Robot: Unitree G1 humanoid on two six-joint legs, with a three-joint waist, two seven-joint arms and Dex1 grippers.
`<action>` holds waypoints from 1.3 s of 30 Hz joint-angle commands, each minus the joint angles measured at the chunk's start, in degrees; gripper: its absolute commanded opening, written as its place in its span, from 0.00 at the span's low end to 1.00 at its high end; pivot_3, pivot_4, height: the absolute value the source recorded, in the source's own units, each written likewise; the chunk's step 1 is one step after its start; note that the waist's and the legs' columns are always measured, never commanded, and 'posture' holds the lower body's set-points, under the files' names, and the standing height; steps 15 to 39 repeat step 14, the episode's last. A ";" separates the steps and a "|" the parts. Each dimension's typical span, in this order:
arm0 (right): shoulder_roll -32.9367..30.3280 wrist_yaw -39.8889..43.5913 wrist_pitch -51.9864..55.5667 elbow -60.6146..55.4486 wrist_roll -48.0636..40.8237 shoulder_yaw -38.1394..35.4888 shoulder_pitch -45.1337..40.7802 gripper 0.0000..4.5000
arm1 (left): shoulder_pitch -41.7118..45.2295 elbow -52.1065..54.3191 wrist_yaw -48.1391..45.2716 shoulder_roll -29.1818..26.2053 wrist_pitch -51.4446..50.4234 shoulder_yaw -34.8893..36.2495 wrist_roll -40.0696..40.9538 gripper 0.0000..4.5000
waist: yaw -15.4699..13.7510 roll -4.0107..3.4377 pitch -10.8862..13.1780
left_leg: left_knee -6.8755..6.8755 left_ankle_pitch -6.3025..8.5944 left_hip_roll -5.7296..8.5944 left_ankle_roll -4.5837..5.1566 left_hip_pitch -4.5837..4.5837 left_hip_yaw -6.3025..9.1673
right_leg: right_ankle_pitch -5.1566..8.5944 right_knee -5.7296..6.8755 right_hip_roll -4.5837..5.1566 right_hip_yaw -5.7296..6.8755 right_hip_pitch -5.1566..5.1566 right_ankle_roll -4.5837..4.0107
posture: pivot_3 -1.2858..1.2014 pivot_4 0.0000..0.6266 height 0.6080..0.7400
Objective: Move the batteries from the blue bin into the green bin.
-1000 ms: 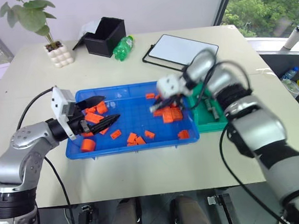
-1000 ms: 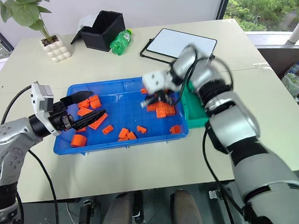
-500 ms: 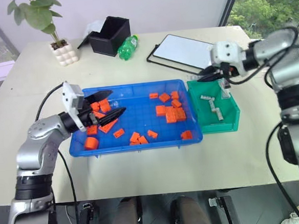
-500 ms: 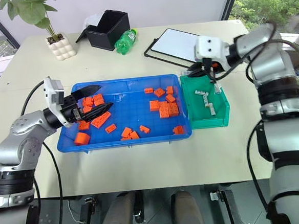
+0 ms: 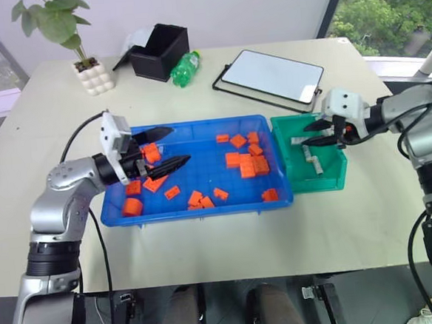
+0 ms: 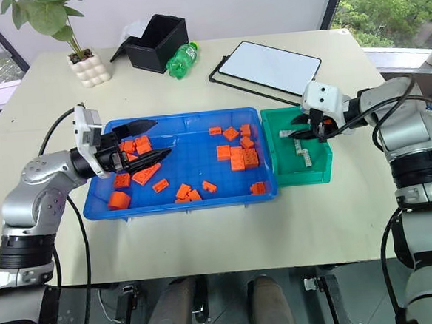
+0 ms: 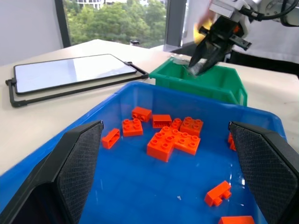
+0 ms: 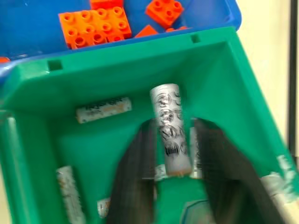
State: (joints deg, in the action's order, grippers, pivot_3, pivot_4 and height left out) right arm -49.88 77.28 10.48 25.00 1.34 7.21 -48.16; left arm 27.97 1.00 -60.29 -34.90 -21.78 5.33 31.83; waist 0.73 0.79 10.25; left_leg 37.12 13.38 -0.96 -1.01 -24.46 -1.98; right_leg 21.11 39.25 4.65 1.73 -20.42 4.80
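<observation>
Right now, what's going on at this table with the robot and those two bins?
The robot is sorting batteries out of the blue bin into the green bin. Its right gripper hangs over the green bin with a battery between its parted fingers, apparently just being let go; several batteries already lie inside. The left gripper hovers open over the blue bin's left end, above the orange blocks.
</observation>
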 commanded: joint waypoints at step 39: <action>6.47 -25.25 1.57 5.63 -6.50 -13.87 -7.81 0.99 | 0.88 0.98 12.32 -3.39 0.34 14.36 1.03 1.00 | 0.26 0.03 0.02 | -0.04 -0.01 -0.03 -0.01 0.00 0.03 | 0.00 0.00 -0.02 0.01 -0.03 0.00 | 0.52 0.24 1.00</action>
